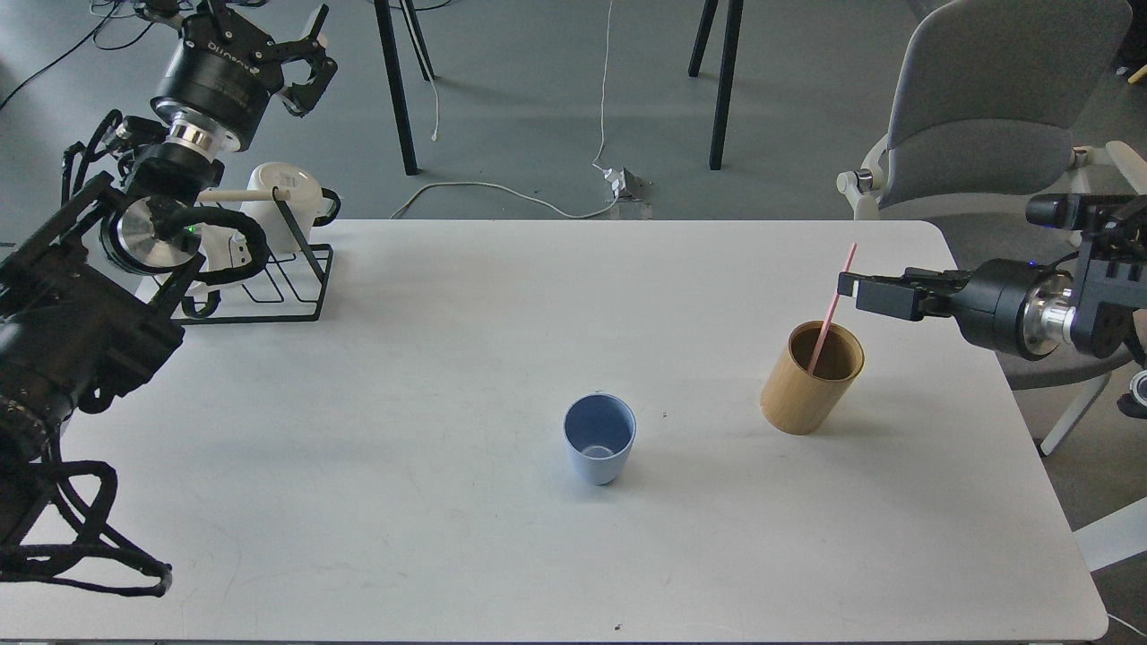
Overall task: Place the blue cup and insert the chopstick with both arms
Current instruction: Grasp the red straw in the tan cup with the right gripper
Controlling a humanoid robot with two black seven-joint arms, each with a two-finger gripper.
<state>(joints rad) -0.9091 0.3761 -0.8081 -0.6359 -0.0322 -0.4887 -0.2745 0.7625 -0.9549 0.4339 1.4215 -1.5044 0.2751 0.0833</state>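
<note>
A blue cup [599,439] stands upright and empty near the middle of the white table [448,358]. To its right stands a bamboo holder [812,378] with a pink chopstick [835,300] leaning in it. My right gripper [849,288] comes in from the right, level with the chopstick's upper part, its tip overlapping the chopstick. It is seen side-on, so I cannot tell its two fingers apart. My left gripper [309,54] is raised beyond the table's back left corner, open and empty.
A black wire rack [287,282] with white mugs [287,199] stands at the table's back left corner under my left arm. A grey chair [995,134] stands beyond the right edge. Chair legs and cables lie on the floor behind.
</note>
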